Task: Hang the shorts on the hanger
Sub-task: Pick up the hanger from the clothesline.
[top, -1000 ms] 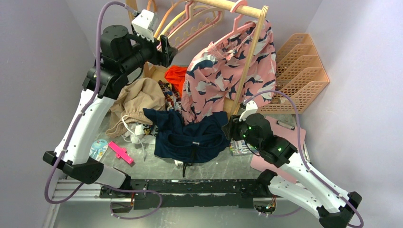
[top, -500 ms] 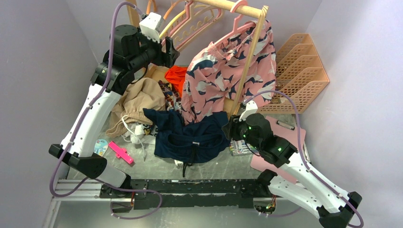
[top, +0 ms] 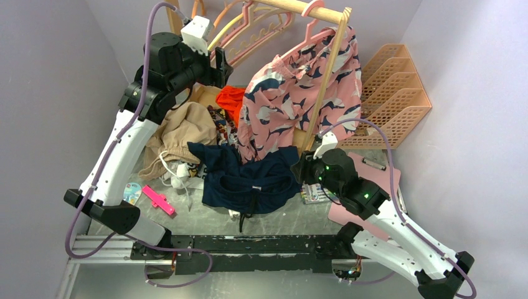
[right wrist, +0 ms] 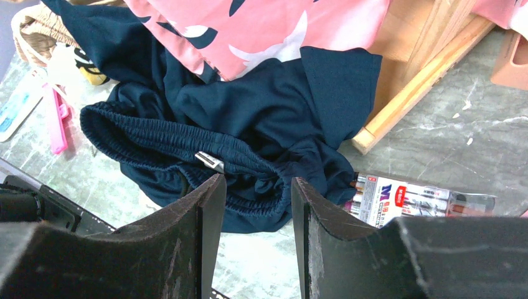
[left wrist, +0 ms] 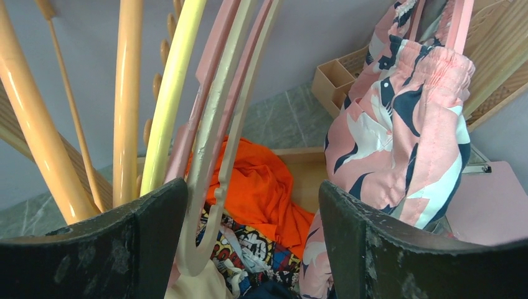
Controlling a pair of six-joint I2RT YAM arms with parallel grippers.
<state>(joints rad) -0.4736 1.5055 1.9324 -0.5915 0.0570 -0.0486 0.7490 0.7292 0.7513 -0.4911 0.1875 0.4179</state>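
Three lilac walls (top: 56, 75) are seen closing in a grey marbled table top (top: 205, 218), at whose near edge both arms are bolted. Plain dark navy fabric shorts (top: 249, 177) with an elastic waistband are spread crumpled at the middle of the table, their far edge overlapped by the hem of pink shorts (top: 299, 93) with a navy-and-white print, which are hung from a wooden clothes rail (top: 324, 81) at the back. A pale cream, wood-coloured hanger (left wrist: 212, 156) with a thick rounded hook is hung further left on that rail, among pink and yellow hangers. The left gripper (left wrist: 249, 187) is raised to it with its jaws set wide apart; the cream hanger is seen between them, close to one finger, and nothing is clamped. The right gripper (right wrist: 255, 180) is held low over the waistband at the right side of the navy shorts, roughly half open, with nothing gripped. A tan garment (top: 180, 128) and an orange cloth (top: 231, 98) are piled to the left and behind, a peach slotted plastic file rack (top: 392, 93) is stood by the right wall, and a pack of pens (right wrist: 417, 196) is laid just beside the shorts.
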